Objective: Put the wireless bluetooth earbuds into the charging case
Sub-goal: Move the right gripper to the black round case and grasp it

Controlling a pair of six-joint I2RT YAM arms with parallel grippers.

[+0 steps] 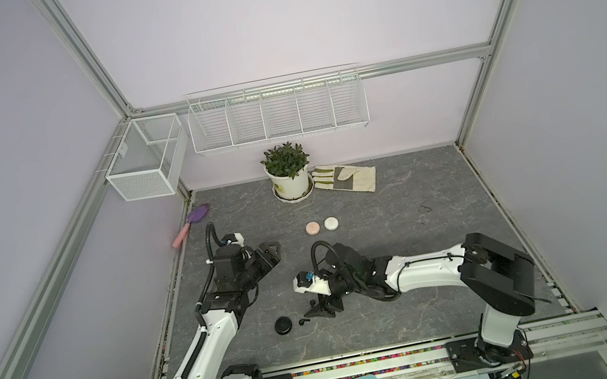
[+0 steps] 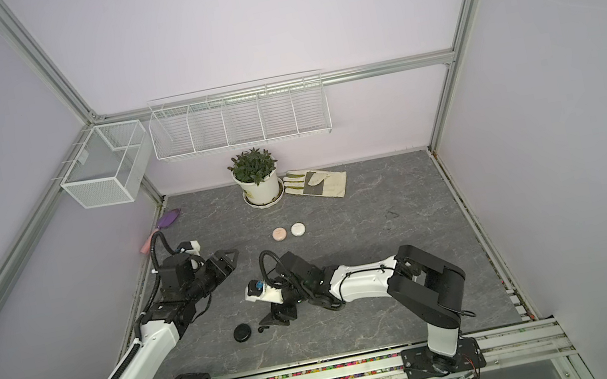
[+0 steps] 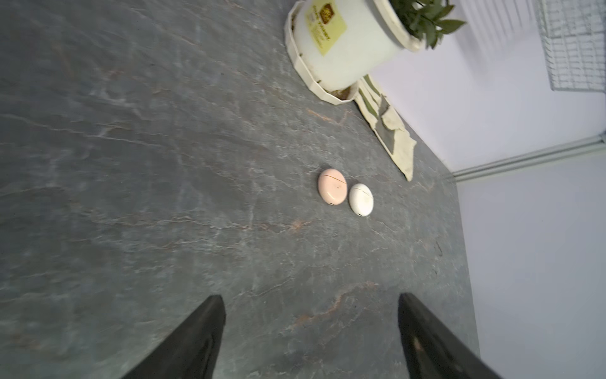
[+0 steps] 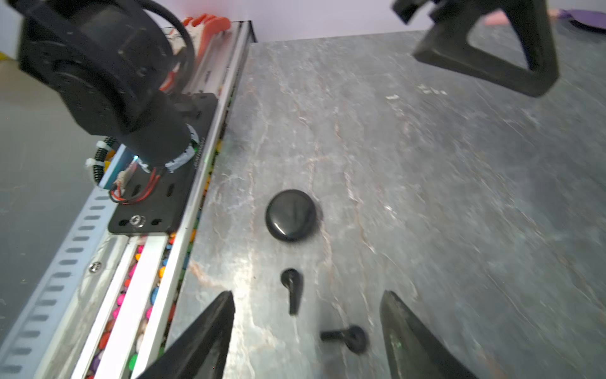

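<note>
Two black earbuds [image 4: 292,290] lie loose beside closed round black case [image 4: 291,215].

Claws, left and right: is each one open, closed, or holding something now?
Left claw: open, holding nothing.
Right claw: open, holding nothing; two black earbuds lie loose by it.

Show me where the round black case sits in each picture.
In a top view: black case, low, left of centre.
In a top view: black case, low, left of centre.
Left wrist view: not in it.
Right wrist view: black case at mid-picture.
Shared landmark: the black earbud lying nearest it.
</note>
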